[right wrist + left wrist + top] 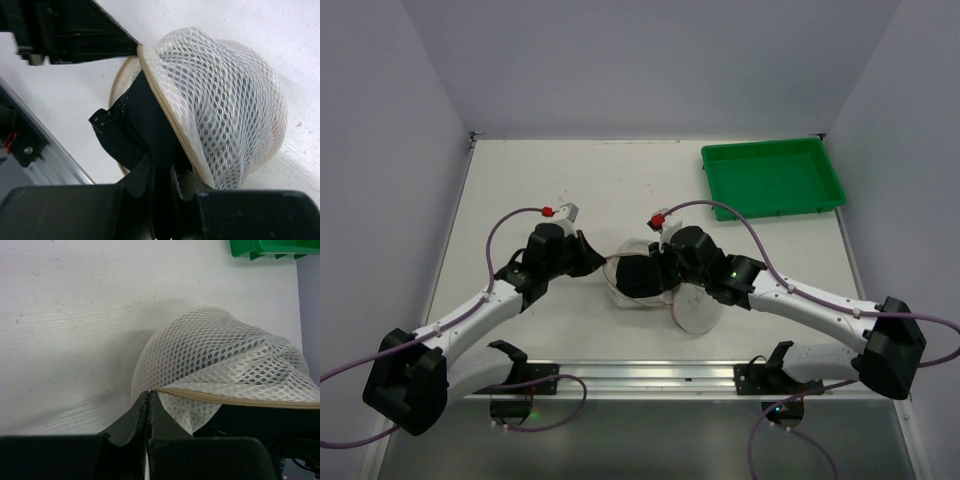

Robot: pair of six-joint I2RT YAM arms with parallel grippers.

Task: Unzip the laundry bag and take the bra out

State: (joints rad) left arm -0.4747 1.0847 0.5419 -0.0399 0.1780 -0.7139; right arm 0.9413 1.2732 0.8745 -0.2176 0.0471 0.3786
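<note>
Leftmost, the left gripper [149, 399] has its fingers pressed together with no gap showing, pinching the tan zipper edge of the laundry bag [220, 352]. That bag, one only, lies about midway between the left and right edges of the desk [570, 180], nearer the near edge than the far one, and sits between the two grippers. Its mesh bulges upward and its zipper gapes open. From the opening hangs one black bra [142, 125], partly outside the bag. The right gripper [162, 177] has its fingers nearly closed on a fold of that black fabric. Farther right, one green tray [770, 180] sits in the far right corner, well apart from the bag.
</note>
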